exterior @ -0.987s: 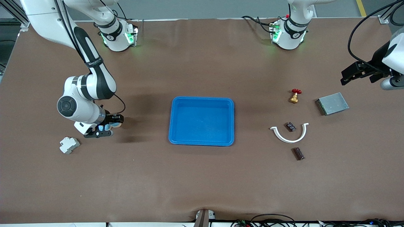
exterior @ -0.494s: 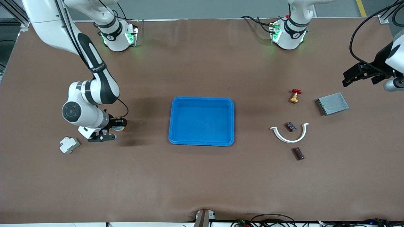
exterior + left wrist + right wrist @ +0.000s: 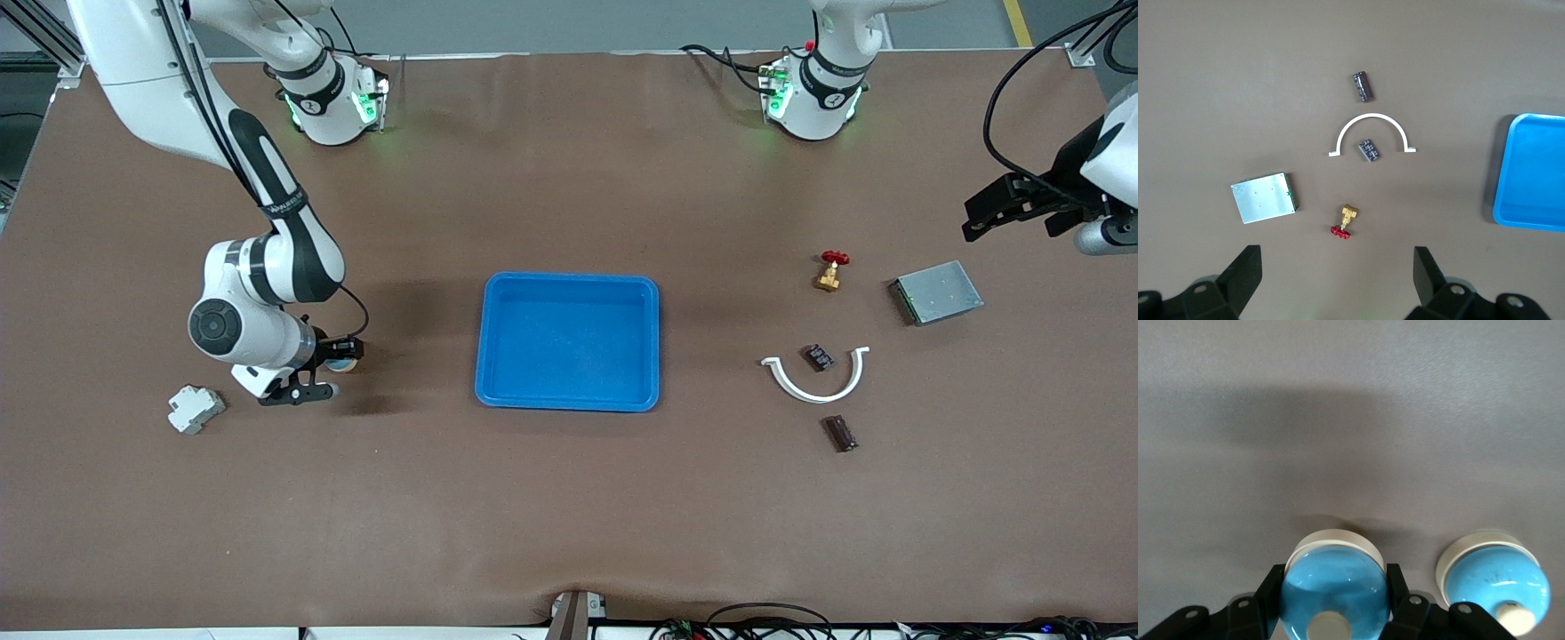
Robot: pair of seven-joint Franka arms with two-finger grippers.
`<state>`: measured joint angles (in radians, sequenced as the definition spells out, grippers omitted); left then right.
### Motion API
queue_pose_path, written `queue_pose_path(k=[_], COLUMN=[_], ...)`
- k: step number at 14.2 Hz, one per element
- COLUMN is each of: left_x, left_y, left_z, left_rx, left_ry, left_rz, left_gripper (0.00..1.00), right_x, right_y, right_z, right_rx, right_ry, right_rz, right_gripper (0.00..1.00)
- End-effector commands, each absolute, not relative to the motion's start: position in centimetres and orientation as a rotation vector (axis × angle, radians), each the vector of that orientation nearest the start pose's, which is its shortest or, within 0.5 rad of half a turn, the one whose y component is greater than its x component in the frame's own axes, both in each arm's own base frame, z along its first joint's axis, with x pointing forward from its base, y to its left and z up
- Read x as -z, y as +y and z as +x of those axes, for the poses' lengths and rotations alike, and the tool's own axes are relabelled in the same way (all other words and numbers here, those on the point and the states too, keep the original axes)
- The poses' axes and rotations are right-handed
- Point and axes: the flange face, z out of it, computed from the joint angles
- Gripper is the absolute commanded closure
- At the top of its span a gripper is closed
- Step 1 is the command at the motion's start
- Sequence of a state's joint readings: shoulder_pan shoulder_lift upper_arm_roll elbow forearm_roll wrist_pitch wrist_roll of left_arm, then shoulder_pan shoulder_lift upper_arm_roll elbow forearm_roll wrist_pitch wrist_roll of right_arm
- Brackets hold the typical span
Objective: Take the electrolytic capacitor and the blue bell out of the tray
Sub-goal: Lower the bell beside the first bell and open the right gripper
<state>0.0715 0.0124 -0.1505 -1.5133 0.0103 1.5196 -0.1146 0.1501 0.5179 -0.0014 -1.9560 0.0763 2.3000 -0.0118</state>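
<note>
Front view: a brown table with a bright blue tray (image 3: 567,342) at its middle, its floor bare. The right gripper (image 3: 313,373) is low over the table toward the right arm's end, between the tray and a small white block (image 3: 195,409), its fingers clenched on a blue bell (image 3: 1336,592). The left gripper (image 3: 1013,206) hangs high over the left arm's end of the table, fingers spread and holding nothing — that arm waits.

The bell is already out of the tray, so the step in hand looks like setting it down. To do that well, lower it until its pale base meets the table, release only then, and lift straight up so the dome does not roll or tip.

The right wrist view adds something the front view barely shows — a second blue dome just outside the gripper's finger, carried along with the held one. The set-down should allow for it.

The left wrist view gives clear detail of the parts near that arm: a dark electrolytic capacitor (image 3: 1362,87) lying on the table outside the tray, a white half-ring (image 3: 1371,134) curving around a small dark component (image 3: 1369,149), a grey metal box (image 3: 1264,197), and a brass valve (image 3: 1345,223) with a red handle.
</note>
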Motion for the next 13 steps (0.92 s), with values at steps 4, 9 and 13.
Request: queue_pose_path(k=[4, 9, 13], left_x=[-64.91, -64.34, -64.25], left_y=[-4.33, -4.67, -4.84], left_z=[54.81, 55.13, 55.16], left_rx=[-0.009, -0.023, -0.025], left_ry=[-0.019, -0.020, -0.025], left_rz=[-3.141, -3.137, -3.137], left_gripper=[0.00, 0.00, 0.00], right_x=[-18.21, -17.93, -18.09], right_y=[10.06, 10.05, 9.96], right_z=[59.64, 59.72, 59.74], right_rx=[-0.286, -0.274, -0.274], right_ry=[-0.176, -0.177, -0.175], right_rz=[-3.081, -3.083, -3.083], right_gripper=[0.97, 0.59, 0.00])
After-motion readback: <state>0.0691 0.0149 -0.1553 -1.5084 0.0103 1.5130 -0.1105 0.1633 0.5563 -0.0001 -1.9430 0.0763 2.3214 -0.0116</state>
